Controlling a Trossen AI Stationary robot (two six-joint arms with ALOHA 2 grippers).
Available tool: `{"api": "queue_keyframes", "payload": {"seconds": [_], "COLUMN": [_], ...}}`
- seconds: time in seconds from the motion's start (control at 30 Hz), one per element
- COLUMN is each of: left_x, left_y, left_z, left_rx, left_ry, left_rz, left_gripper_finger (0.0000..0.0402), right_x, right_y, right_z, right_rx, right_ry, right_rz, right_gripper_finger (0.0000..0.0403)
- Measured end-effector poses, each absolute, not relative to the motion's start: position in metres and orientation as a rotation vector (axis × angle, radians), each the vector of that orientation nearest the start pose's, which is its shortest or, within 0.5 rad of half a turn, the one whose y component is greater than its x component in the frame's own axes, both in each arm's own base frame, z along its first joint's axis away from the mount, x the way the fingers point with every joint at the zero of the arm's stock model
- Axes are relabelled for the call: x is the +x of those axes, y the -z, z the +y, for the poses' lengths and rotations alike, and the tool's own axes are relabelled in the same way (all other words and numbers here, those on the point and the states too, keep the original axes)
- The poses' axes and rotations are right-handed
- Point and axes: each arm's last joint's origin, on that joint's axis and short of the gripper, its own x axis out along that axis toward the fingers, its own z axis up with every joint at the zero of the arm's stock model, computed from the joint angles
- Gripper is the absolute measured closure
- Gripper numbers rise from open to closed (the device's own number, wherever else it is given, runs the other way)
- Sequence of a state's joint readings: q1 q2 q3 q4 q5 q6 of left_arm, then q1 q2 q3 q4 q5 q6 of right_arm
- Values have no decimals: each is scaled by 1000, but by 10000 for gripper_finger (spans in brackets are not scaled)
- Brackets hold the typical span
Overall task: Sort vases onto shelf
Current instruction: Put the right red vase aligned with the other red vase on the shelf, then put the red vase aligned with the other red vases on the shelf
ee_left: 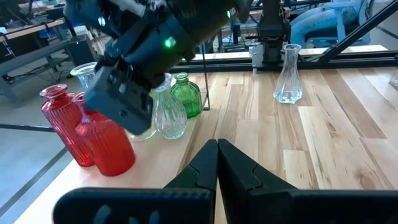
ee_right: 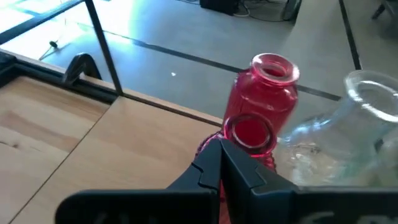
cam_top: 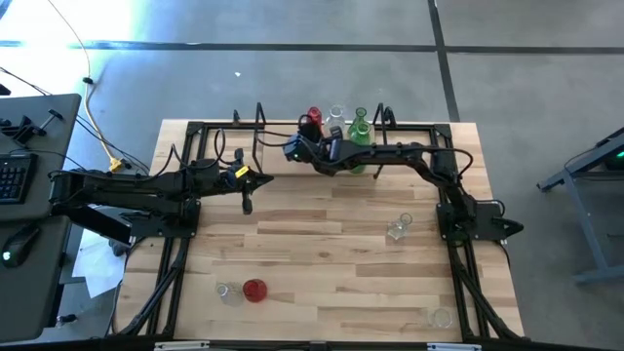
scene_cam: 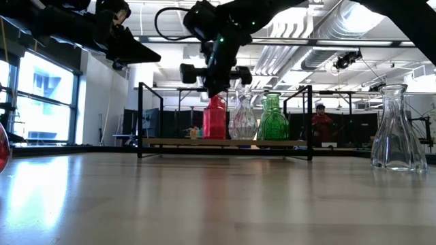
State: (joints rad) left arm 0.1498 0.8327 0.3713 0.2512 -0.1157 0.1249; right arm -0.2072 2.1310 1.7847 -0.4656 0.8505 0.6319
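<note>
Low view: unlabelled vases (scene_cam: 243, 117) on shelf (scene_cam: 225, 142).

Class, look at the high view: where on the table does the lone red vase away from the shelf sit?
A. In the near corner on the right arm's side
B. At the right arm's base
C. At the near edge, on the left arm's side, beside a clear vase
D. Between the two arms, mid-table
C: the red vase sits by the near edge on the left arm's side, with a clear vase right beside it.
</note>
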Motion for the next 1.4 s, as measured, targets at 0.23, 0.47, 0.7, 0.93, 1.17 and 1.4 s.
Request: {"api": "queue_keyframes", "payload": {"seconds": [0.23,0.47,0.7,0.93,1.17,1.4], "left_x": [180,180,180,180,180,181], "left_y": [-223,-223,-223,-221,-219,-220], "left_z": [31,31,31,30,26,15], "left_rx": [120,120,120,103,71,57], "left_ry": [-251,-251,-251,-248,-94,-8], "left_rz": [228,227,228,248,260,340], "left_gripper_finger": [401,401,401,401,401,401], "right_x": [454,455,430,419,430,414], "right_y": [-246,-253,-290,-294,-224,-190], "right_z": [-112,-104,-68,-15,22,34], "right_rx": [260,208,51,-15,-12,-3], "right_ry": [1192,1048,818,665,277,105], "right_rz": [448,538,740,847,730,566], "right_gripper_finger": [403,403,403,403,403,403]}}
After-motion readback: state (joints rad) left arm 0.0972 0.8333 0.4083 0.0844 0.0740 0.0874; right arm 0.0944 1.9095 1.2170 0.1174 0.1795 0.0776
